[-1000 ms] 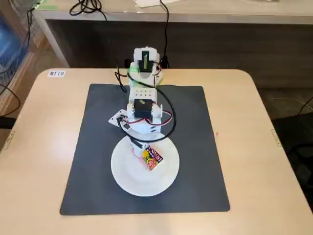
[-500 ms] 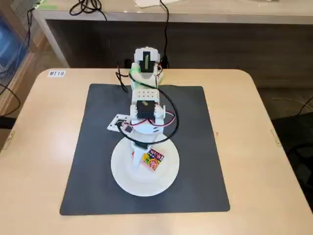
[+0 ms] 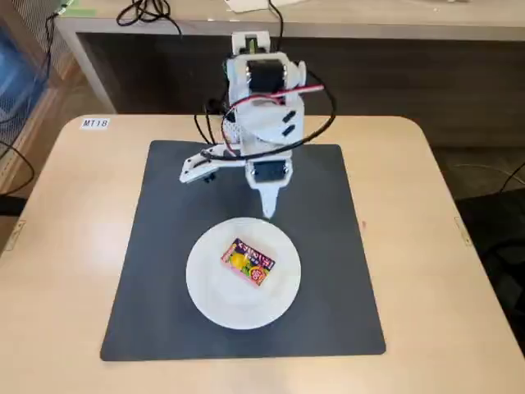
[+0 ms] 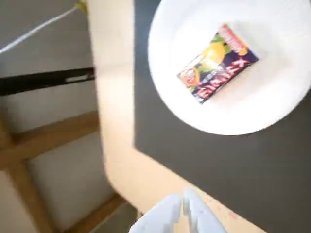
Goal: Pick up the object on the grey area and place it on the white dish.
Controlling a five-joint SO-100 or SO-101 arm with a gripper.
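The object (image 3: pixel 247 261), a small red and yellow packet, lies flat on the white dish (image 3: pixel 206 303) with nothing touching it. The dish sits on the grey area (image 3: pixel 328 271), toward its front. In the fixed view my gripper (image 3: pixel 268 207) hangs raised behind the dish, pointing down over the mat. In the wrist view the packet (image 4: pixel 217 63) rests on the dish (image 4: pixel 175 29) at the upper right, above the dark mat (image 4: pixel 233 170). My gripper (image 4: pixel 184 196) shows at the bottom edge, its two white fingers pressed together with nothing between them.
The beige tabletop (image 3: pixel 443 271) surrounds the mat on all sides. A small "MT18" label (image 3: pixel 94 123) is stuck at the table's back left corner. Black cables (image 3: pixel 143 11) lie on a bench behind the arm's base.
The arm has lifted and drawn back from over the dish toward its base. The packet stays behind on the dish, freed from the gripper.
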